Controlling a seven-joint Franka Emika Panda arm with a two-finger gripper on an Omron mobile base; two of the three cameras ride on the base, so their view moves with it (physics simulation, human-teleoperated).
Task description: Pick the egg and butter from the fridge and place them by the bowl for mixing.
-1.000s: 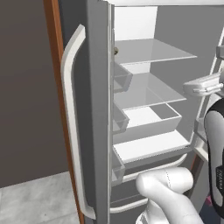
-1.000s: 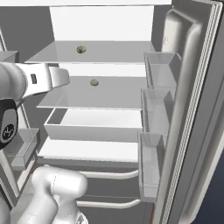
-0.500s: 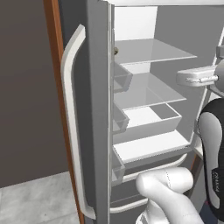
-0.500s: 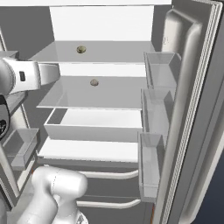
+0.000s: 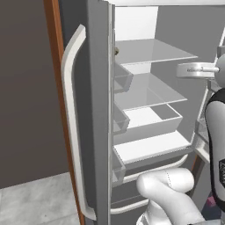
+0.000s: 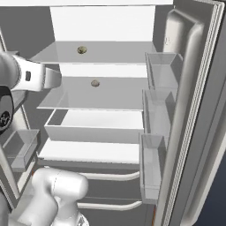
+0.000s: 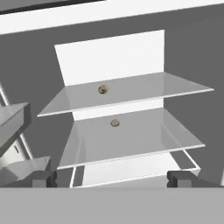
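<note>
Left base view: fridge stands with its doors open, white interior, glass shelves and a clear drawer on show. Arm is raised at the right edge, hand section pointing in at upper-shelf height. A small dark lump peeks out past the door edge at the top shelf.

Right base view: two small round speckled lumps, one on the top shelf, one on the shelf below, well apart. By the task, one of these is probably the egg; I can't tell which. Door bins on the right door look bare. No butter stick spotted on any visible shelf; possibly hidden or too small to resolve.

Hand view: pincer is spread fully wide, holding nothing, tips apart at the bottom. Camera looks straight into the fridge, lower lump roughly centred ahead, upper lump above it. Tips are well short of both.

Progress, my read: fridge open, approach under way, nothing picked. Both fetches and both placements by the bowl remain.
</note>
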